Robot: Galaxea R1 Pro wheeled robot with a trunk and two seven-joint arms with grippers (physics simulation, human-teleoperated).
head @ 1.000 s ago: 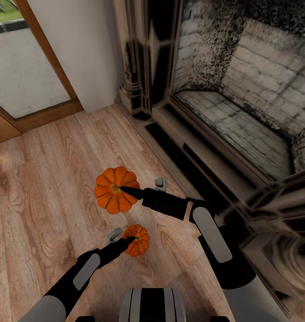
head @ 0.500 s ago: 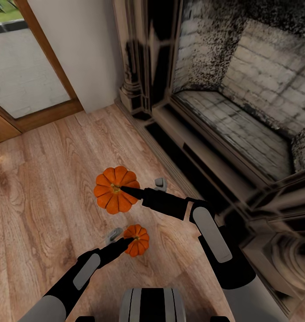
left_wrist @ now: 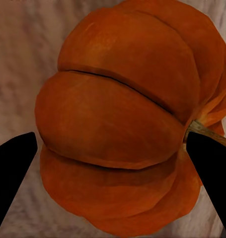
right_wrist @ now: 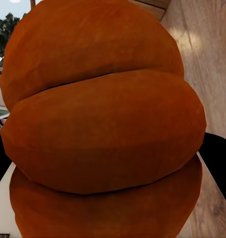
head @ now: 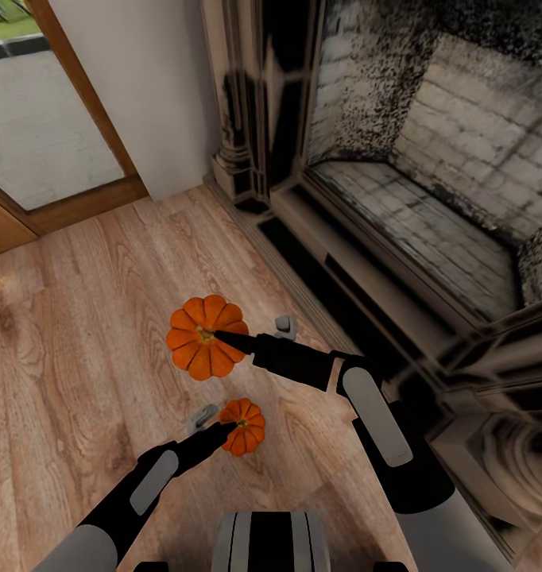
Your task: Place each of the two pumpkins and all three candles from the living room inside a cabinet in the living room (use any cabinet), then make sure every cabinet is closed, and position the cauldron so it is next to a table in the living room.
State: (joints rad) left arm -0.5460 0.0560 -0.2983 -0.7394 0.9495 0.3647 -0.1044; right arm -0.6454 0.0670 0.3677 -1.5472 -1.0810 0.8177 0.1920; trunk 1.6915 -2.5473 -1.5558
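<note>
I have one ribbed orange pumpkin in each tool, both raised over the wooden plank floor (head: 80, 318) beside the dark stone fireplace (head: 430, 159). The left tool (head: 227, 429) is clamped on the smaller orange pumpkin (head: 242, 427), the right tool (head: 219, 340) on the larger orange pumpkin (head: 206, 347). I'd carry both level and slowly, since round ribs could slip from a two-sided pinch.

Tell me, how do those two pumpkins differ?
In the head view the far pumpkin looks bigger than the near pumpkin. The far one sits at the right pincer, the near one at the left pincer. Both are orange, ribbed, stem up, over the wood floor.
</note>
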